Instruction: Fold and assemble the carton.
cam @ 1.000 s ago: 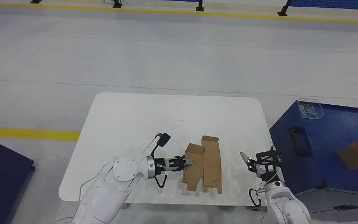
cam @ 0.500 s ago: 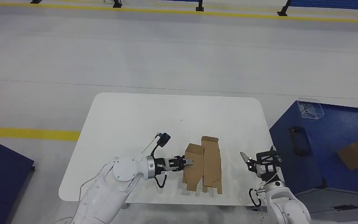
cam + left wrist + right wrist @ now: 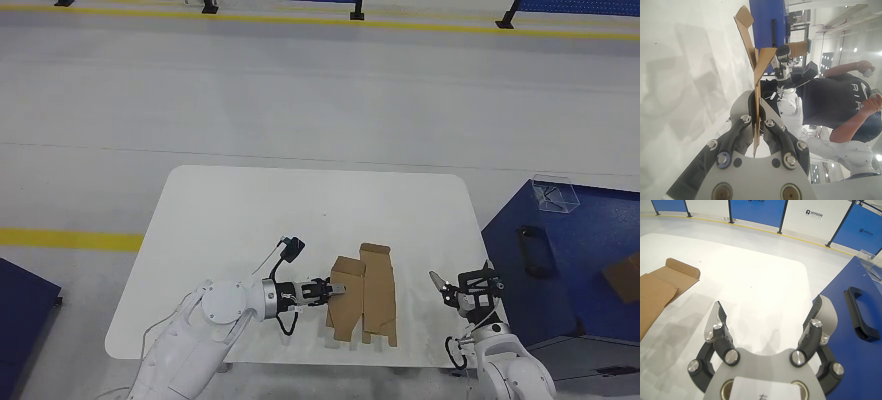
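A flattened brown carton (image 3: 362, 295) is held up in the air above the white table (image 3: 250, 220) near its front edge, one side flap raised. My left gripper (image 3: 335, 290) is shut on that raised flap at the carton's left edge. In the left wrist view the cardboard flap (image 3: 756, 79) runs edge-on between the left gripper's (image 3: 757, 106) two fingers. My right gripper (image 3: 452, 285) stands open at the table's front right corner, apart from the carton. The right wrist view has the right gripper (image 3: 768, 308) wide open over bare tabletop, with the carton (image 3: 660, 289) off to one side.
A blue cabinet (image 3: 570, 260) with a black handle (image 3: 857, 313) stands close beside the table's right edge. A clear plastic box (image 3: 555, 193) sits on its far corner. The table's rear half is bare. A person stands behind the right arm in the left wrist view.
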Action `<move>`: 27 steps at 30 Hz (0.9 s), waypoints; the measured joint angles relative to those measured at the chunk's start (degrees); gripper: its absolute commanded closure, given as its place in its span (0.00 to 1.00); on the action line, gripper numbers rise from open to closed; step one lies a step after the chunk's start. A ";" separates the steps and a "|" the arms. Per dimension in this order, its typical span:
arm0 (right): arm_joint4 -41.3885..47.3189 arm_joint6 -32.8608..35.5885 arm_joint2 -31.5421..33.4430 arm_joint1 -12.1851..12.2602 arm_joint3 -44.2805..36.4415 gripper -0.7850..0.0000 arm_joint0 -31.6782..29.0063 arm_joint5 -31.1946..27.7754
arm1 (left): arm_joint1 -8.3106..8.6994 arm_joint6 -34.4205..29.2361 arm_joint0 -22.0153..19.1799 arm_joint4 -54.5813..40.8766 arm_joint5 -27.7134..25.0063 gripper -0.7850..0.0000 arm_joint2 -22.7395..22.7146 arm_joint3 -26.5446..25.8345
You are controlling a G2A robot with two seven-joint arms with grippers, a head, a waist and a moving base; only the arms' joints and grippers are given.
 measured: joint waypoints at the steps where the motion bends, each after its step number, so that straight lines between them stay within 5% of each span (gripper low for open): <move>1: 0.01 0.01 -0.01 0.00 0.01 0.00 -0.01 -0.01 | -0.01 0.06 0.08 -0.07 -0.08 1.00 0.04 -0.07; 4: 4.04 2.35 0.65 -0.12 -0.96 0.00 0.32 -2.38 | 0.06 -0.27 0.56 -1.72 -0.35 1.00 -0.48 -0.76; 8: 20.91 10.95 3.55 -0.01 -3.01 0.00 0.58 -11.10 | 0.19 -0.76 0.93 -4.93 -1.66 1.00 -1.70 -1.36; 11: 43.61 27.08 8.12 0.64 -0.72 0.00 3.97 -17.73 | 0.35 -1.86 1.63 -7.34 -3.42 1.00 -2.53 -1.73; 15: 72.33 52.45 10.39 1.93 8.60 0.00 12.77 -16.77 | 0.59 -1.70 2.59 -7.56 -4.74 1.00 -3.07 -2.00; 19: 88.00 71.46 6.07 2.48 19.13 0.00 21.28 -13.21 | 0.72 -1.13 3.40 -7.43 -5.29 1.00 -3.08 -2.48; 23: 93.67 79.81 0.30 2.09 27.52 0.00 27.27 -13.34 | 0.80 -0.44 4.15 -7.70 -5.65 1.00 -3.05 -2.94; 24: 95.60 81.46 -1.48 1.85 29.52 0.26 28.59 -12.93 | 0.82 -0.28 4.40 -7.83 -5.82 1.00 -3.04 -3.06; 26: 98.83 84.78 -3.96 1.53 32.10 1.00 30.45 -12.41 | 0.85 0.34 4.73 -7.73 -5.99 1.00 -3.01 -3.06; 27: 100.18 86.16 -5.22 1.37 33.56 1.00 31.50 -12.89 | 0.85 0.80 4.92 -7.39 -6.06 1.00 -2.86 -2.99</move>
